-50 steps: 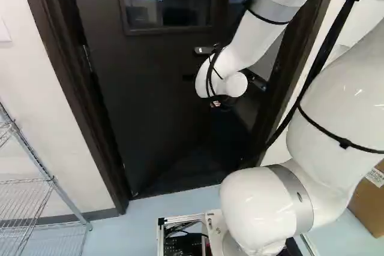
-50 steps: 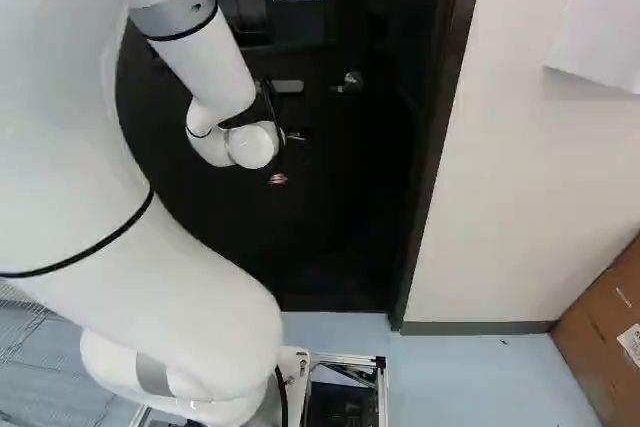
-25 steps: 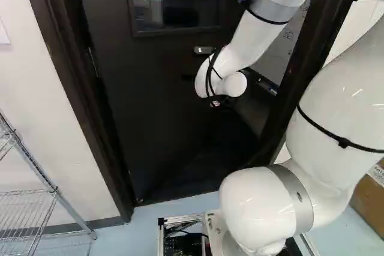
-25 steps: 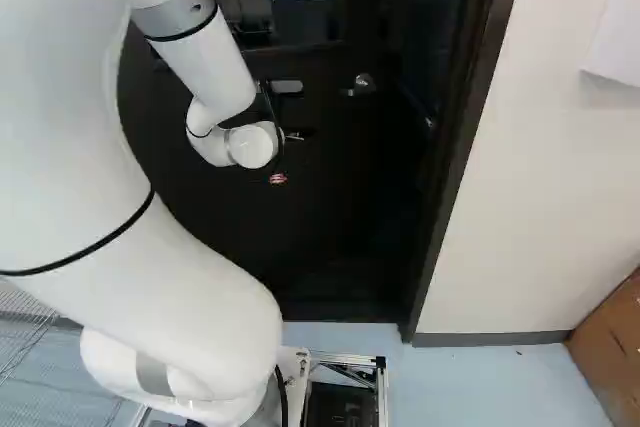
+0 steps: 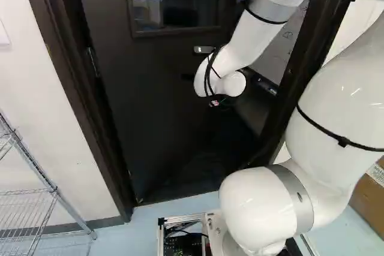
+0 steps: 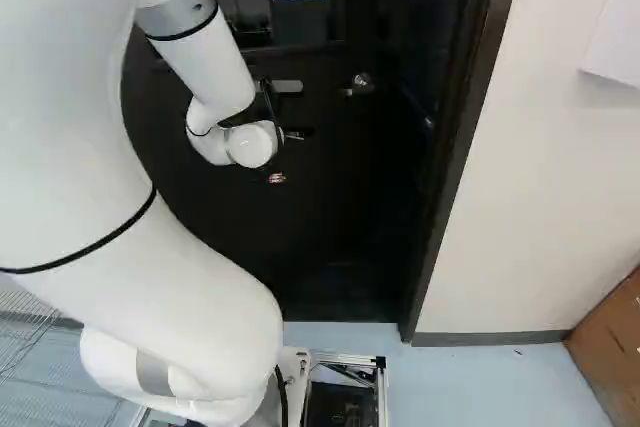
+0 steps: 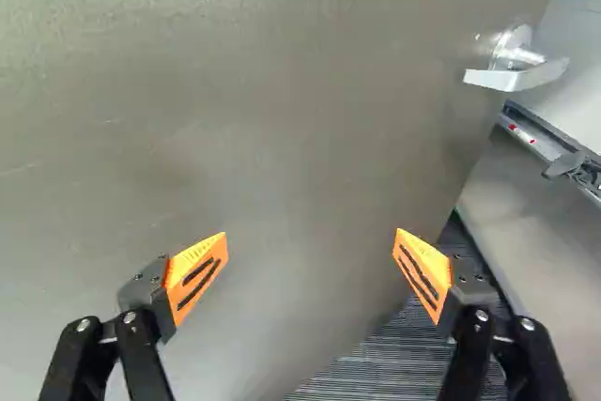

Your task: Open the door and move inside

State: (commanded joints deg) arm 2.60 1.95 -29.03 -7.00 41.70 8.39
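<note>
In the right base view my gripper (image 6: 277,178) hangs below the wrist, before the dark door (image 6: 330,207); its fingers are too small to read there. The wrist view shows the gripper (image 7: 311,239) open, its two orange pads wide apart with nothing between them and the door face (image 7: 282,119) ahead. The silver lever handle (image 7: 516,70) is farther ahead, beyond the right-hand finger, near the door's free edge, and not touched. The door stands ajar, swung away from me, with a gap along its handle side. Whether the gripper touches the door, I cannot tell.
The dark door frame (image 6: 465,147) stands on the handle side, the hinge-side frame (image 5: 72,94) opposite. A wire shelf (image 5: 30,202) is at the left, a cardboard box (image 6: 612,332) at the right. A whiteboard (image 5: 279,49) and striped flooring (image 7: 385,359) show through the gap.
The base has moved: wall, frame and shelf have shifted in the base views, mostly in the earlier half second. The gap between door and handle-side frame looks wider. The arm is almost unchanged.
</note>
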